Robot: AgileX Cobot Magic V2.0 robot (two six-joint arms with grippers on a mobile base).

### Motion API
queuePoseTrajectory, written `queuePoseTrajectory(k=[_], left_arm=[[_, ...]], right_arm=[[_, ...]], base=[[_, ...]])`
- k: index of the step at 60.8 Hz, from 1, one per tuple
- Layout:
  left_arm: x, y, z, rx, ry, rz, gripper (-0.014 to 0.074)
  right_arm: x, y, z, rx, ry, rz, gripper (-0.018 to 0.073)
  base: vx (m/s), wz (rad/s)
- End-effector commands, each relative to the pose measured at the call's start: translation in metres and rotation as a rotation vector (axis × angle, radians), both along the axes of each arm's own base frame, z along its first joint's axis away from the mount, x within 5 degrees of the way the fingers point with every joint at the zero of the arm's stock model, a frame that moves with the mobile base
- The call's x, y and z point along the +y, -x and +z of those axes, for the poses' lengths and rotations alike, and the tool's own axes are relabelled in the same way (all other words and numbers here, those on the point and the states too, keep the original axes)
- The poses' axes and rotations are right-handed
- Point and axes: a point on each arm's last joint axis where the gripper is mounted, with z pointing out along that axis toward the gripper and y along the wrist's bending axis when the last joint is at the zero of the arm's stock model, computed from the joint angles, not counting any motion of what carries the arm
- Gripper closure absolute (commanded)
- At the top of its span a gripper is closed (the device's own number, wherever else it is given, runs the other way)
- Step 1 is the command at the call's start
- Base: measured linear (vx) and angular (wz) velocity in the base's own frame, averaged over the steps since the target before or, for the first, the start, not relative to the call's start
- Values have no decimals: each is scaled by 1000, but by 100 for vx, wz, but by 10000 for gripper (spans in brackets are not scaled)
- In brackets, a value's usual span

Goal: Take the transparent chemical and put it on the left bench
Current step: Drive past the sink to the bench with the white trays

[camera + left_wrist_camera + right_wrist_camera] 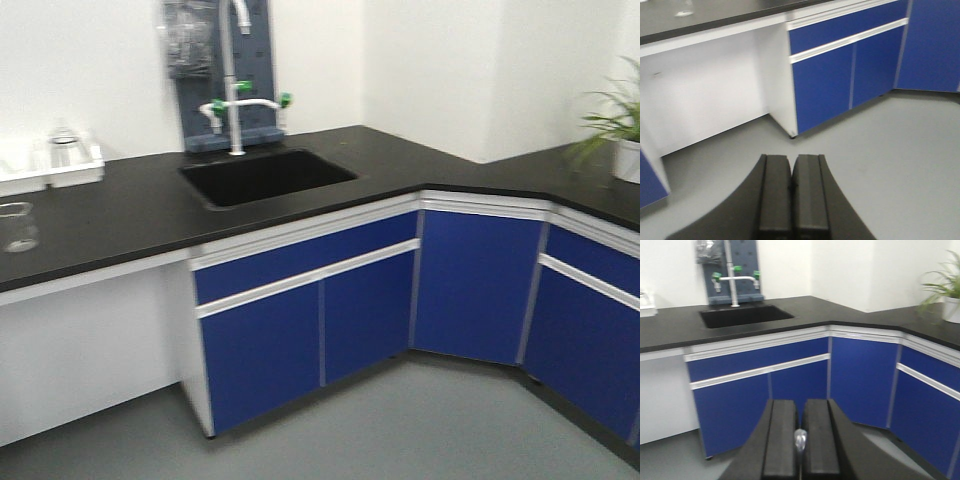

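Note:
In the right wrist view, the transparent chemical (800, 441) shows as a small clear, frosted end poking up between the two black fingers. My right gripper (800, 406) is shut on it and hangs in front of the blue cabinets, well short of the counter. In the left wrist view, my left gripper (791, 160) is shut with nothing between its fingers, above the grey floor. The left bench (120, 215) is the black countertop left of the sink. Neither gripper appears in the front view.
A clear glass beaker (18, 226) stands at the front view's left edge, with a white tray (50, 162) behind it. The black sink (265, 175) has a tap (237, 100) with green knobs. Blue cabinets (300, 320) run below the counter. A potted plant (622, 130) stands far right.

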Motion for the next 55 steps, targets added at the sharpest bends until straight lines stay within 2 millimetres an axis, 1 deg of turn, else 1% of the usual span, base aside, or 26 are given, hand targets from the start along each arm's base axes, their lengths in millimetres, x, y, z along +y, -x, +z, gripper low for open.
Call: queuePoseTrajectory(k=[1,33,55], left_arm=[[0,1,3,-81,14,-1,600],[0,1,3,-81,14,-1,600],[0,1,3,-81,14,-1,600]], right_arm=[[3,0,16,-95,17,29,559],[3,0,16,-95,17,29,559],[2,0,16,-94,17,29,559]], base=[[-1,58],[6,45],[15,57]])
